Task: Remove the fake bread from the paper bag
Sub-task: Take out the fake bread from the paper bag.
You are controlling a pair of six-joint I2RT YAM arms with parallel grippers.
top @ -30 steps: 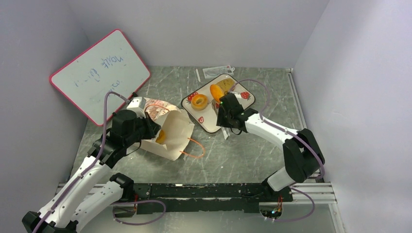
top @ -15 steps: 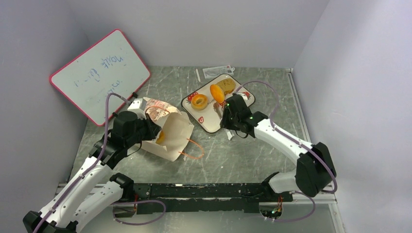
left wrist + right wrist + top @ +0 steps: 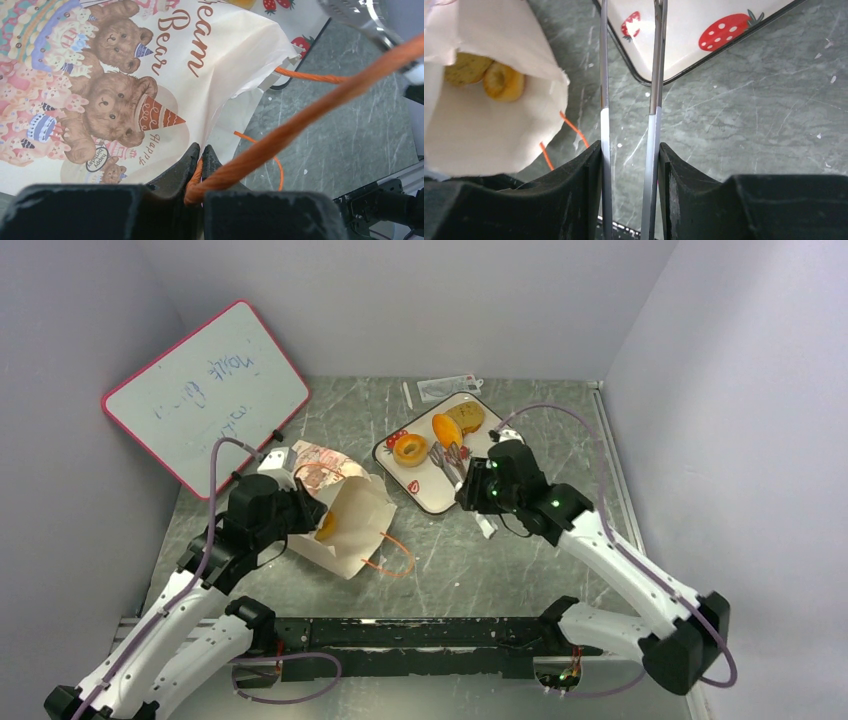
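Two breads (image 3: 504, 81) lie inside bag (image 3: 484, 130); my left pincer (image 3: 200, 160) clenched on its handle (image 3: 310, 107), right pincer (image 3: 629, 150) grasping tongs (image 3: 654, 100).

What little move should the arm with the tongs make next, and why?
Probably swing the right claw and its tongs toward the paper bag mouth: two pieces of fake bread lie inside, the tongs point over the tray, and the left claw pinches the bag's orange handle.

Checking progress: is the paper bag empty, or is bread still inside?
Not empty. Through the open mouth of the paper bag, the right wrist view shows a speckled tan bread and a golden-orange bread inside.
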